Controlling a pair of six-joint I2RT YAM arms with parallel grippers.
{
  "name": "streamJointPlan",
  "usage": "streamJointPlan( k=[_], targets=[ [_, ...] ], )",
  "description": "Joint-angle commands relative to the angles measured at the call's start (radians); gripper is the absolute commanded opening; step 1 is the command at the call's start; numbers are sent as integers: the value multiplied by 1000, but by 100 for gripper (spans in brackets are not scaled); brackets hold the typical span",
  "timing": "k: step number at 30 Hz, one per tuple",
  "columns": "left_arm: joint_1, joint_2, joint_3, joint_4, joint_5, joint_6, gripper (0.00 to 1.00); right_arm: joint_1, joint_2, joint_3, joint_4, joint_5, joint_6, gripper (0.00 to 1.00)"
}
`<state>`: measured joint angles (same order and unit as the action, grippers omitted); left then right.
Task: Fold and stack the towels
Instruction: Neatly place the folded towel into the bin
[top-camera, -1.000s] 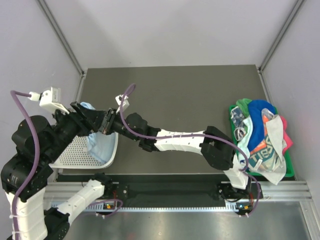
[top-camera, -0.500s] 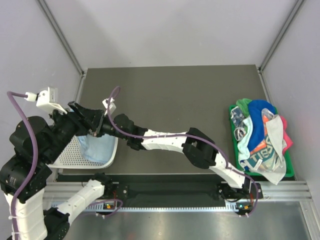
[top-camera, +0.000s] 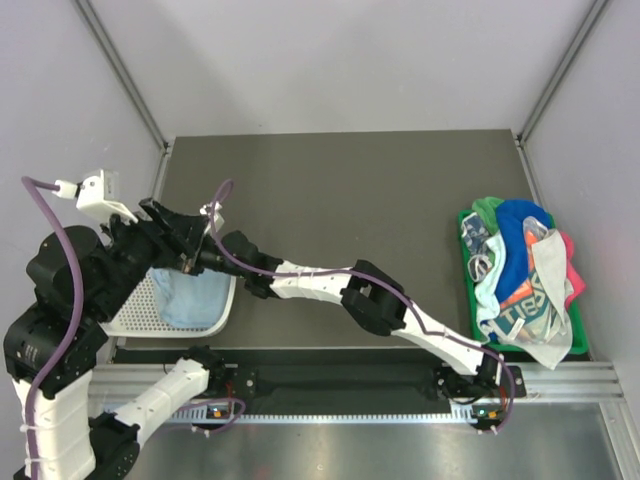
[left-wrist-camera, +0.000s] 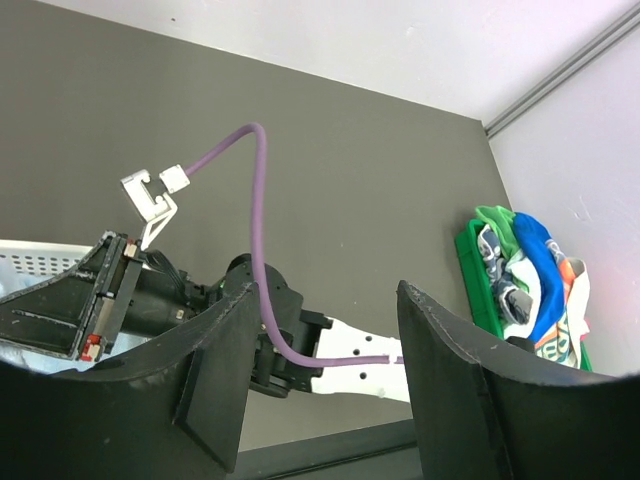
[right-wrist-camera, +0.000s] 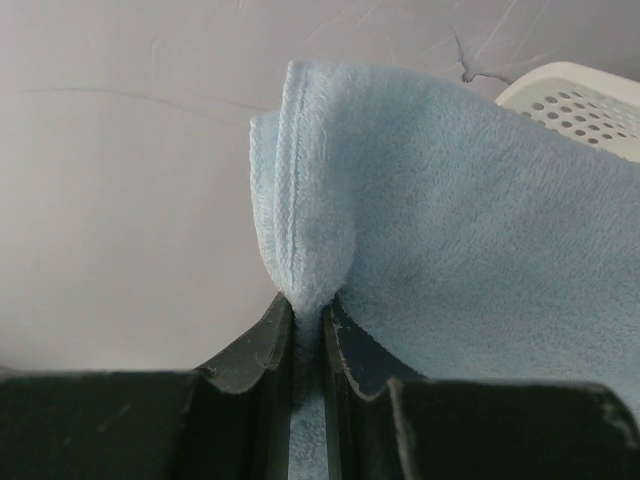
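Dark grey table (top-camera: 350, 180): at 8 o'clock, the right gripper (right-wrist-camera: 308, 312) pinches a pale blue towel (right-wrist-camera: 450, 250) at the white mesh basket (top-camera: 135, 305). The left gripper (left-wrist-camera: 322, 305) stands spread.

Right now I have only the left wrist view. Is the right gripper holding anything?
Observer: Yes. The right wrist view shows the right gripper shut on a folded edge of the pale blue towel.
Operator: Where is the rest of that towel?
Observer: From above, it lies over the right part of the basket, under both grippers.
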<state>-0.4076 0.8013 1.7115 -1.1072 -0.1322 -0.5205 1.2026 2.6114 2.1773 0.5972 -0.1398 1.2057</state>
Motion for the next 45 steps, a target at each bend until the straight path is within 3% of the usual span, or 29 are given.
streamJointPlan(
  k=[1,17,23,26,27,30,33,41,45],
  targets=[
    [-2,7,-10,35,-17,13,62,-8,50,104,70,-18,46,0],
    [-2,13,-69,46,-35,-6,62,-12,176,226,36,9,51,5],
    [-2,15,-78,53,-27,-15,62,-14,197,251,7,5,20,29],
    [-2,19,-76,56,-23,-16,62,-14,203,268,12,-12,6,50],
    [-2,19,-76,56,-21,-15,62,-12,207,277,0,-18,-3,65],
    [-2,24,-76,58,-18,-18,62,-15,211,296,-2,-41,-32,86],
    [-2,24,-78,63,-10,-21,62,-17,208,297,7,-52,-29,92],
    [-2,29,-85,60,-15,-29,62,-26,184,236,7,-64,14,94],
    [-2,62,-84,-9,-126,-41,60,-26,171,236,7,-93,23,96]
  ],
)
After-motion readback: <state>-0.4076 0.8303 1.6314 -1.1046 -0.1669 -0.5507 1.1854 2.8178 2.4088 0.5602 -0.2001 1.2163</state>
